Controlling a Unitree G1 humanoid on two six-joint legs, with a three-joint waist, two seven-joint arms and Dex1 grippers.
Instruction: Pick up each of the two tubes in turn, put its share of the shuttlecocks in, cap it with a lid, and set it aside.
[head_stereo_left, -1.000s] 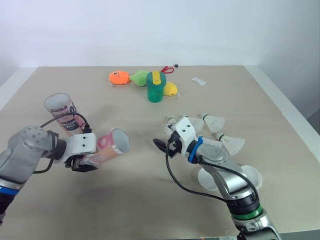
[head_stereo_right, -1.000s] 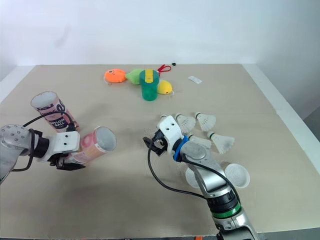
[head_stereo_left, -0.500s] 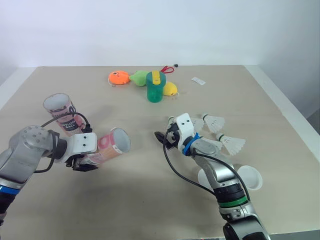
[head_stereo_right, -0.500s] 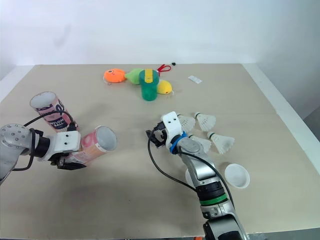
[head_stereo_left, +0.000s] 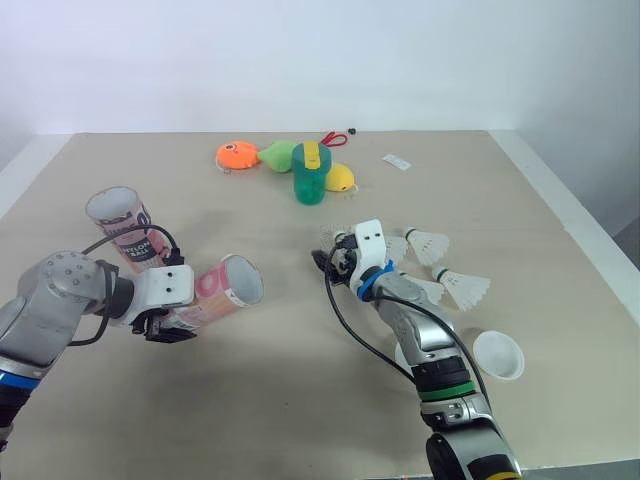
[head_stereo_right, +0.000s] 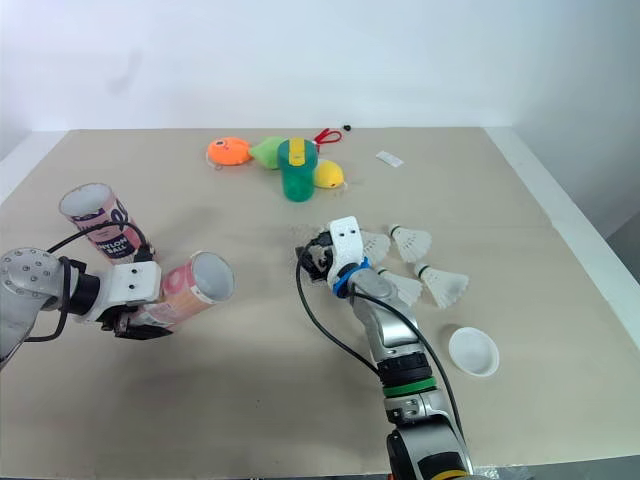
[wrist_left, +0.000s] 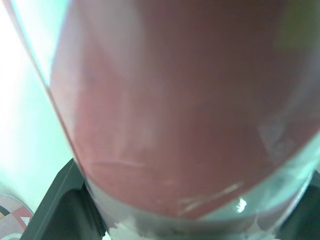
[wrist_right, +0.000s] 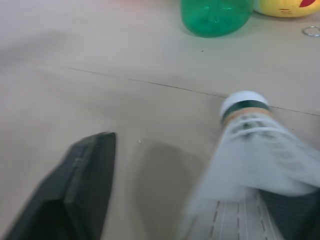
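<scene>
While the left gripper (head_stereo_left: 172, 300) is clamped round the pink tube (head_stereo_left: 225, 290), which is tilted with its open mouth toward the bench (head_stereo_left: 260, 400) middle, I read the right gripper (head_stereo_left: 330, 262) as spread wide, low near the bench centre. One shuttlecock (wrist_right: 250, 150) lies between its fingers (wrist_right: 80, 190), hard over to one side; contact, can't tell. The second tube (head_stereo_left: 125, 228) leans near the left edge. Four more shuttlecocks (head_stereo_left: 428, 242) lie to the right of the right gripper, and a white lid (head_stereo_left: 498, 354) toward the front right corner. The green bottle (head_stereo_left: 311, 180) is near the far edge.

Green bottle (head_stereo_left: 311, 184) among plush toys (head_stereo_left: 239, 155)
</scene>
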